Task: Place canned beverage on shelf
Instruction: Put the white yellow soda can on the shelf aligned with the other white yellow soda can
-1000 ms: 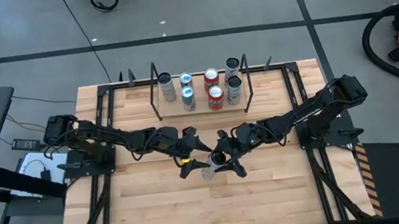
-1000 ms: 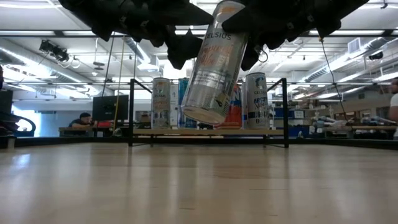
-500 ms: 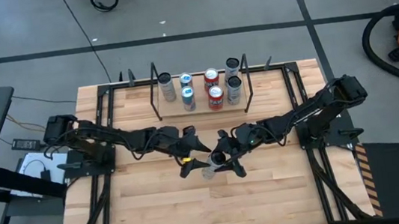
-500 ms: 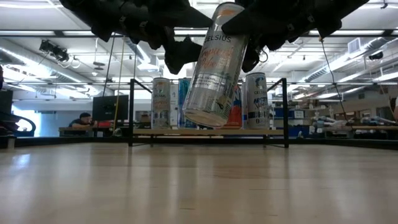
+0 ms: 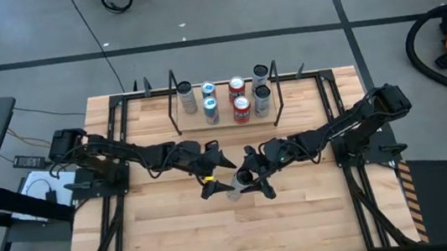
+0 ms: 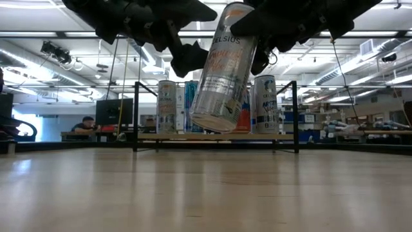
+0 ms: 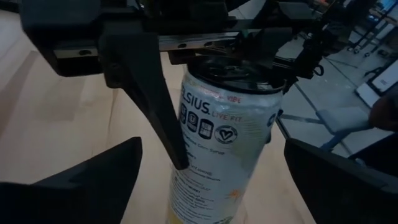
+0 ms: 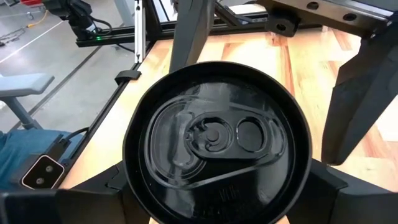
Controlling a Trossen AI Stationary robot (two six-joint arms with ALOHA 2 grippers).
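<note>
So the silver can [image 6: 222, 67] is clamped near its top by the right gripper [image 5: 250, 179], tilted, lifted clear of the table mid-way out. The left gripper [image 5: 212, 176] is spread open just beside it. The shelf [image 5: 227, 122], already stocked with what looks like seven cans, hasn't been reached yet.

**What sits on my table**

My table [image 5: 302, 218] is a light wood butcher-block top. At its far edge, midway across, stands the shelf [image 5: 228, 124]: a low wooden board between thin black rod uprights. On the board I count seven cans [image 5: 241, 109] standing upright in two loose rows, silver and blue ones to the left, two red ones in the middle, two darker ones to the right. In the low view the shelf [image 6: 215, 136] board stands a little above the tabletop [image 6: 206, 193].
</note>
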